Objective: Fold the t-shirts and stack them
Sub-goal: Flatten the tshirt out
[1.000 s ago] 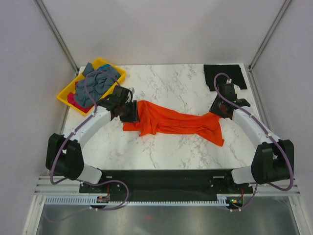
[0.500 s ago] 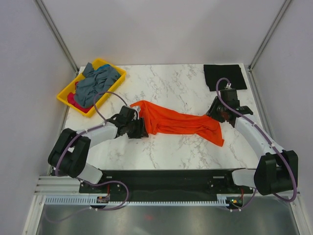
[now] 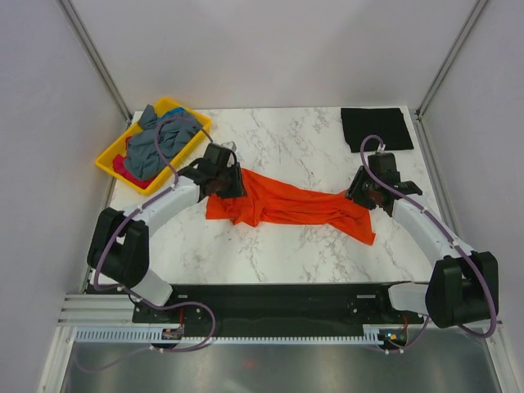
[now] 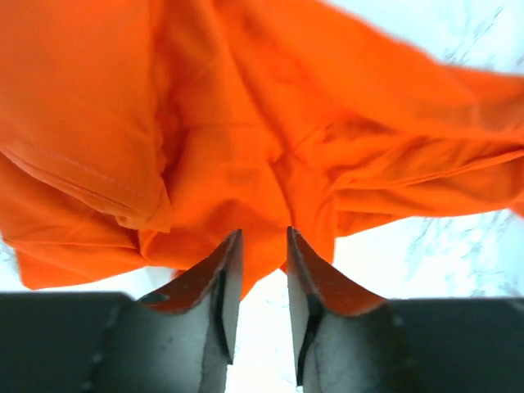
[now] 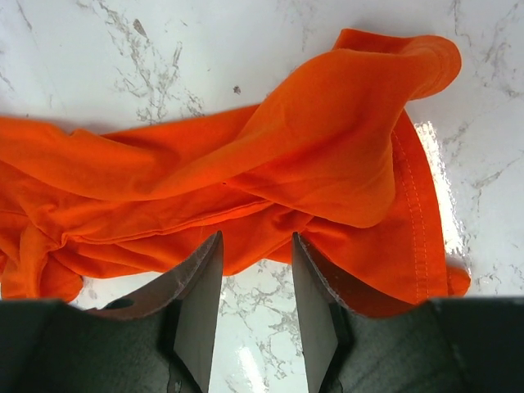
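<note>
- The orange t-shirt [image 3: 295, 205] lies bunched in a long twisted band across the middle of the marble table [image 3: 278, 135]. It is not yet folded, and I judge the step in hand to be spreading it flat.
- My left gripper [image 4: 260, 244] is at the shirt's left end, jaws narrowly parted. A tongue of cloth reaches between the tips, but I cannot tell whether it is pinched.
- My right gripper [image 5: 255, 246] is at the shirt's right end. It is released, with its jaws apart over a stitched hem and marble showing between them.
- Method: I take a single layer at a hem or corner on each side, never a wad. Then I draw the ends apart evenly, low over the table.
- Risk: the twisted middle may drag rather than open.
- The black t-shirt [image 3: 375, 127] lies flat at the far right corner, likely the stack site. The grey-blue shirts [image 3: 160, 139] wait in the yellow tray [image 3: 106, 160].
</note>
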You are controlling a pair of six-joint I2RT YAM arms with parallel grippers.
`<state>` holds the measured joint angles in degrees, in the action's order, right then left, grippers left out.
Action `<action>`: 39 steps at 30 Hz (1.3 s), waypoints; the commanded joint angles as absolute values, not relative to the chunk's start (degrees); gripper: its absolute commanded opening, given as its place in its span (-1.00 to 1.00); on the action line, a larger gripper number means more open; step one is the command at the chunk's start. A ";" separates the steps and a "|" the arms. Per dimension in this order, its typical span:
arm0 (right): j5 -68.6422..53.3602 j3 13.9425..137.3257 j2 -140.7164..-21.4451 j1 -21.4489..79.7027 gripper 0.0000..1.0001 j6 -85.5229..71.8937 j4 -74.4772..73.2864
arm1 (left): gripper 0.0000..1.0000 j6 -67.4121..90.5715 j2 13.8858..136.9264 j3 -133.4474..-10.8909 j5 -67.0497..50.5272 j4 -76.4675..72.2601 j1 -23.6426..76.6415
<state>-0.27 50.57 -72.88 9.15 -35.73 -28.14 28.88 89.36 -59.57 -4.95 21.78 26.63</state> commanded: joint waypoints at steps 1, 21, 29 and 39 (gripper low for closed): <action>0.87 49.84 -74.09 9.14 -0.05 -35.95 -26.81 | -0.34 26.11 91.13 -66.79 -3.86 30.13 24.88; 9.32 39.99 -77.08 7.38 -0.16 -41.40 -17.24 | 0.13 30.05 83.75 -47.56 -18.19 19.52 24.52; 12.83 39.55 -79.72 7.29 -0.13 -40.61 -13.81 | 0.10 32.25 91.75 -47.19 -16.44 12.40 24.87; 19.32 43.50 -73.15 7.29 -1.00 -38.15 -21.95 | -0.95 30.15 82.81 -54.84 -7.92 25.19 25.14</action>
<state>14.09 39.97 -79.15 7.49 -39.22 -16.91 31.44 90.15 -49.45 -12.01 19.81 24.88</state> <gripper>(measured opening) 0.010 0.035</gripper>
